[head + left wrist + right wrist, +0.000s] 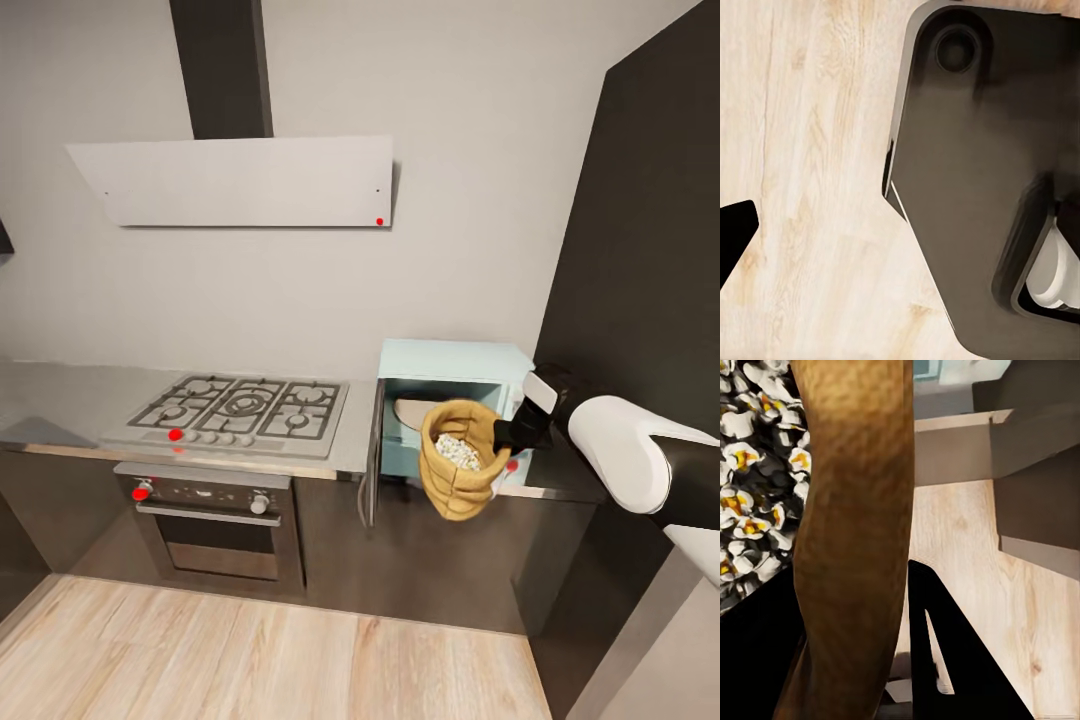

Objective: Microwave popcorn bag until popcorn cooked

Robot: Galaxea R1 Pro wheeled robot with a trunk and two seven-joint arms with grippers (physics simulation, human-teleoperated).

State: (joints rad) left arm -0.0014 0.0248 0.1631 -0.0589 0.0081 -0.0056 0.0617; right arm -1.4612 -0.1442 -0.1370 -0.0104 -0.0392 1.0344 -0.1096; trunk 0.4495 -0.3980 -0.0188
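Right end effector (508, 437) grips the popcorn bag (457, 473) by its rim, at about 3 o'clock on the bag's mouth. In the right wrist view one black finger (945, 652) sits outside the brown cloth wall (851, 540).

Going from left to right: the grey worktop (60, 400) carries a gas hob (235, 410), with a steel oven (215, 520) under it and a flat hood (240, 180) on the wall above. Next comes the pale blue microwave (455, 365). Its door (372, 455) hangs open. The bag hangs in the air just in front of the opening, tipped a little. White popcorn (458, 450) with yellow spots fills its mouth.

Left end effector: one dark fingertip (733, 232) shows over the wooden floor (810, 150), beside the robot's dark base (967, 195). I cannot tell if it is open.
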